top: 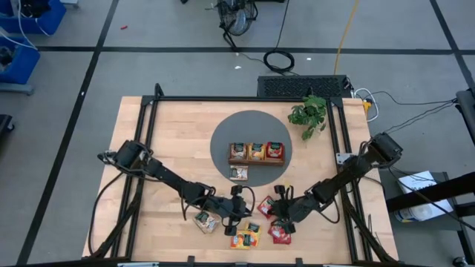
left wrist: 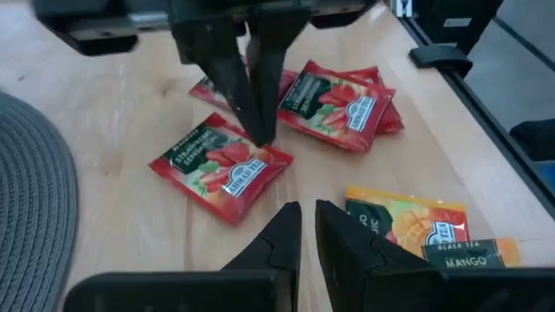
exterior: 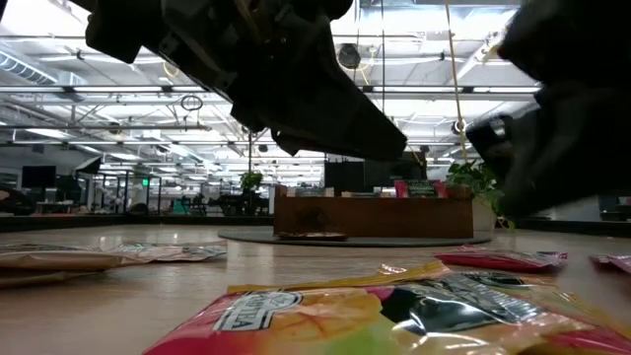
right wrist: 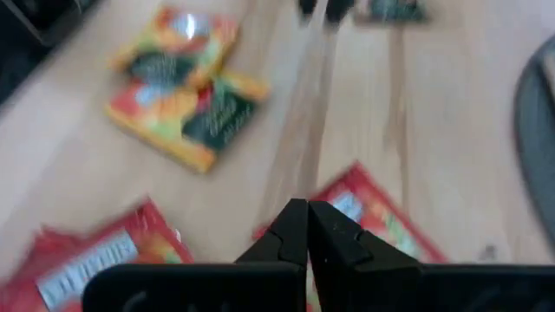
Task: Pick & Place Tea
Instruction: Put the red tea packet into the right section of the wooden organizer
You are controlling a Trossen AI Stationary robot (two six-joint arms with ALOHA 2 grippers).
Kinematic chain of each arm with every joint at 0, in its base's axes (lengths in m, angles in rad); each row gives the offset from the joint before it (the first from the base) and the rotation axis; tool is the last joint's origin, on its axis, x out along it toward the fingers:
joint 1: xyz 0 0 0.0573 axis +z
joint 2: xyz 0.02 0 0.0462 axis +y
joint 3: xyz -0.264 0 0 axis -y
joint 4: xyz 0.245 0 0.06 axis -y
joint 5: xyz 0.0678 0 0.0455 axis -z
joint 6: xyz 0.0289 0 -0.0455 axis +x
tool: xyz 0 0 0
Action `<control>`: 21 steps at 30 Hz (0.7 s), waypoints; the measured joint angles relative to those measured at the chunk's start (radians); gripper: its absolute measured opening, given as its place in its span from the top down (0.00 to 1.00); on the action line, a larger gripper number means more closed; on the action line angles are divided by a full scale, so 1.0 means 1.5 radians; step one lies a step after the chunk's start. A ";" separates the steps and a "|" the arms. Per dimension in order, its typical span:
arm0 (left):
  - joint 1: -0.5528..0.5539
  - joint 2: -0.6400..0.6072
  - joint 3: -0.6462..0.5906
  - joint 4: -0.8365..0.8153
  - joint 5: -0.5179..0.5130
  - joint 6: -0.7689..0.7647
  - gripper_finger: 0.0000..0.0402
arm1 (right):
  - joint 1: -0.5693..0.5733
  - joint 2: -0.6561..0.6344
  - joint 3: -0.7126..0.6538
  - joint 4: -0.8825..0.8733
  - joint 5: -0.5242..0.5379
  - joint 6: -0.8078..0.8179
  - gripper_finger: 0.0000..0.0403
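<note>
Lower centre of high view: both arms over loose sachets.
Red flat foil strawberry sachet: light, thin, slippery; pinch an edge.
Left gripper: nearly closed, empty.
Right gripper: closed, empty.

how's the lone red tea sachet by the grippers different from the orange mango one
The red sachet carries strawberry art and lies alone, flat on the wood, beside the right gripper. The mango sachet is orange-yellow with a dark label and overlaps a second mango sachet. Both are small, flat, square, and ungripped.
</note>
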 joint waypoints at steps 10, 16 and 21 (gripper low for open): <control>0.029 0.105 0.068 0.033 0.080 0.042 0.90 | -0.006 -0.101 0.001 -0.092 0.040 0.098 1.00; 0.030 0.135 0.129 -0.018 0.083 0.114 0.90 | -0.013 -0.115 0.000 -0.184 0.049 0.143 0.99; 0.033 0.134 0.137 -0.036 0.016 0.123 0.90 | -0.033 -0.115 0.001 -0.196 -0.038 0.168 0.90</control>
